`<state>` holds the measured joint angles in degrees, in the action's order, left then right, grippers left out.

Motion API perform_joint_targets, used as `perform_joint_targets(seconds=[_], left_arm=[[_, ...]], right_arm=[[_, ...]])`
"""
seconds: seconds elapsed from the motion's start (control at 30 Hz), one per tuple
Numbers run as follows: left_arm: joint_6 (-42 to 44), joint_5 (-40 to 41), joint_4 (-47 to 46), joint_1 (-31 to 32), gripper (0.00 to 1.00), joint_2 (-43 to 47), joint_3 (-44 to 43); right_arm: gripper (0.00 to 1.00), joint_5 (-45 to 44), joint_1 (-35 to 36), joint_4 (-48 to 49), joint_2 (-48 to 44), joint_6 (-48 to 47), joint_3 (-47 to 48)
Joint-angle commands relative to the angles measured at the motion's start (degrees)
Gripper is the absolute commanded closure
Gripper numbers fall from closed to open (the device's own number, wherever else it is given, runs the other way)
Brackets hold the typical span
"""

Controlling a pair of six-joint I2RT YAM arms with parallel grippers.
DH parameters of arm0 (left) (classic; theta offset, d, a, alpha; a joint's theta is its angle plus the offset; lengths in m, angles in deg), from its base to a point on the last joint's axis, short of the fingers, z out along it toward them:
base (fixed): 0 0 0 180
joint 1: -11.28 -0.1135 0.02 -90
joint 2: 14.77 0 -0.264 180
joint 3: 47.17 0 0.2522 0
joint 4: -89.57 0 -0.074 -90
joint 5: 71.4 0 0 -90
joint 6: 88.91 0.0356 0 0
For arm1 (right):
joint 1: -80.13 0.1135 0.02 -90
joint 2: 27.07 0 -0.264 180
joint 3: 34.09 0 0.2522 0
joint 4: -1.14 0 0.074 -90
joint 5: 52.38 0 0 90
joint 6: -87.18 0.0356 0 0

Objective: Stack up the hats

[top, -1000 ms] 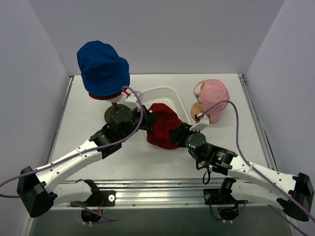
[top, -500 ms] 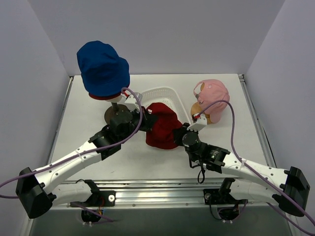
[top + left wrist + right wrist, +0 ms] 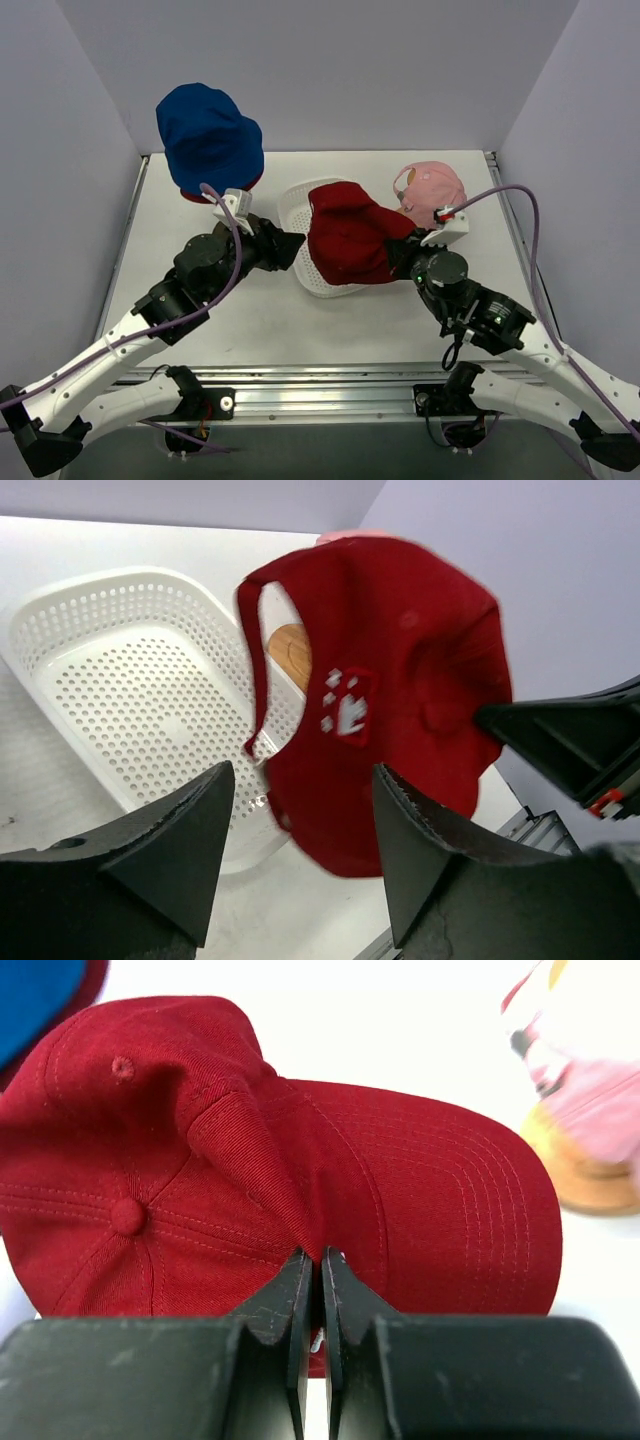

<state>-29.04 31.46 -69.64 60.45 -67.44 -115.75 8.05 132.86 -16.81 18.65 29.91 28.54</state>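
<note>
One red peaked cap [image 3: 300, 1160] — crown creased | right end effector [image 3: 320, 1260] pinching it | left end effector [image 3: 302, 780] agape

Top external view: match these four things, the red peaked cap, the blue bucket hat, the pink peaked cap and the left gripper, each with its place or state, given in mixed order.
Column 1
1 red peaked cap
2 blue bucket hat
3 pink peaked cap
4 left gripper

Column 2
A at the back, farthest right
B open, holding nothing
C pinched in the right gripper, above the white basket
D at the back left

Pairs: 1-C; 2-D; 3-A; 4-B
</note>
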Motion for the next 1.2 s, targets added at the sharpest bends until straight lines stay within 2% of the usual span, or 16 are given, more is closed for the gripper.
perform_joint_targets(seconds=[0.0,0.3,0.57,0.9,1.17], left_arm=[[1.91,-0.03,3.87,0.05,0.33,1.51,-2.74],[3.76,-0.91,6.86,-0.04,0.26,2.75,-3.44],[3.68,-6.26,4.93,-0.12,0.26,-4.11,-7.66],[3.32,-17.69,-5.78,-0.21,0.26,-10.96,-7.57],[2.01,-18.75,-11.77,-0.21,0.26,-13.08,-7.05]], right_arm=[[1.00,0.21,-1.31,-7.84,-1.85,-4.34,5.36],[1.00,0.55,-1.58,-17.87,-6.51,-5.66,9.94],[1.00,4.69,-1.49,-18.84,-12.04,-4.78,7.92],[1.00,6.44,-1.40,-18.84,-15.04,-4.52,6.25],[1.00,7.33,-1.40,-19.46,-17.93,-3.99,5.72]])
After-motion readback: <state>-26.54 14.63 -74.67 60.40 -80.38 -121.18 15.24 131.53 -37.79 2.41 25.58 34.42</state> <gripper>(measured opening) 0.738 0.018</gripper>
